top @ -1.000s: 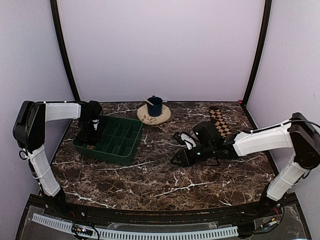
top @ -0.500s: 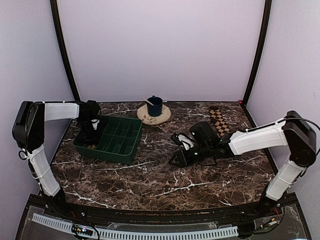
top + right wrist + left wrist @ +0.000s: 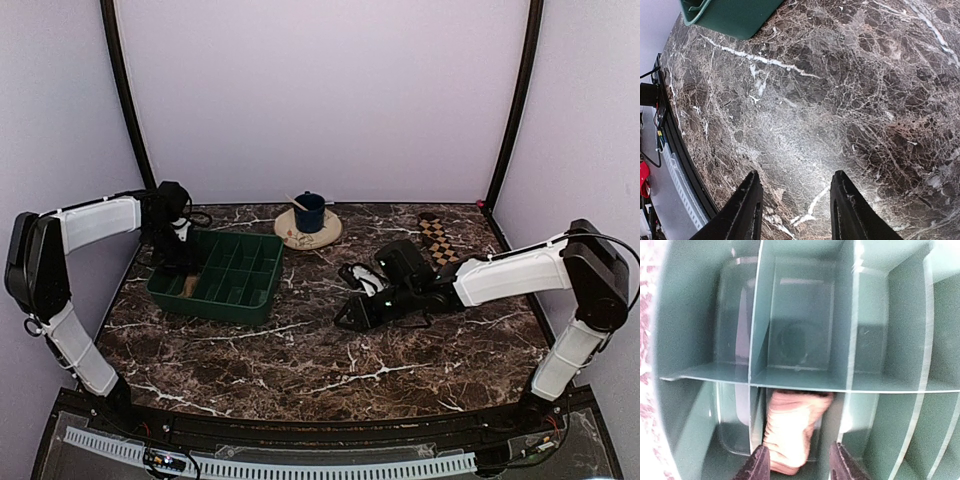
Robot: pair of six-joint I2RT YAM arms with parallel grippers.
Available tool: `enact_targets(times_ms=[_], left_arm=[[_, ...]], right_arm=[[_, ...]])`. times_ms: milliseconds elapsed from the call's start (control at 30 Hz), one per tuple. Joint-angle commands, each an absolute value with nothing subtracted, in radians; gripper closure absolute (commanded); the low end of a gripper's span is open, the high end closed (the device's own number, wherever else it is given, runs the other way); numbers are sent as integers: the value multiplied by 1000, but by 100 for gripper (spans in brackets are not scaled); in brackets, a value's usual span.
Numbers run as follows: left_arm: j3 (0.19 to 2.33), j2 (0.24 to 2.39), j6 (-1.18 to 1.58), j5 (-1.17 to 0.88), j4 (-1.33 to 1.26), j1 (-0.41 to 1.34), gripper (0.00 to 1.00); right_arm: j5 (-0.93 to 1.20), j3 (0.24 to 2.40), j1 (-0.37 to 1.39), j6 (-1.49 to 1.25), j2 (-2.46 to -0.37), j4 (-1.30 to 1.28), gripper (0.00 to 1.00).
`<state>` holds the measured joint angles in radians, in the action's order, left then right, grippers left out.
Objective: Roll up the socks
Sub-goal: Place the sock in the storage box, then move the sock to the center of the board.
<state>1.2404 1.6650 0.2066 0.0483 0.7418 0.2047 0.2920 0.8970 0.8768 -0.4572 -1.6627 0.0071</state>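
Note:
The plain tan sock (image 3: 792, 432) is a rolled bundle lying in a compartment at the left end of the green divided tray (image 3: 800, 382). From above it shows as a small tan patch (image 3: 188, 287). My left gripper (image 3: 799, 467) hangs just above it, open, its fingertips either side of the bundle without pinching it; the top view shows the gripper (image 3: 183, 265) over the tray's left end. The checkered sock (image 3: 438, 240) lies flat at the back right, partly behind my right arm. My right gripper (image 3: 345, 318) (image 3: 795, 210) stands open and empty over bare marble.
The green tray (image 3: 215, 300) sits at the left of the marble table, and its corner (image 3: 730, 15) shows in the right wrist view. A blue cup (image 3: 309, 212) stands on a round plate (image 3: 290, 238) at the back centre. Purple walls close in three sides.
My left gripper has opened and let go of the tan sock, then lifted above the tray. My right arm has edged slightly left, still open.

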Motion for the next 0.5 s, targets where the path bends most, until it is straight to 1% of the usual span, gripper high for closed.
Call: enact_targets(times_ms=[0,100,267,400,467], left_arm=[[1282,1576,216,16,765,201,57],[1297,1528,212,25,741,226,57],[1296,1444,165,101,607,351,56],[1248,1415,145,103,429,448,56],[1212,1402,143,80,334,479,56]], right_arm=[[288,930,871,-453,-1672,4,57],[261,933,871,-452,-1671,-4,58],[113,964,870,-440,-1658,-49,58],[-98,981,862,-441,-1625,-70,58],[-252,976,858,-453,-1603,-67,61]])
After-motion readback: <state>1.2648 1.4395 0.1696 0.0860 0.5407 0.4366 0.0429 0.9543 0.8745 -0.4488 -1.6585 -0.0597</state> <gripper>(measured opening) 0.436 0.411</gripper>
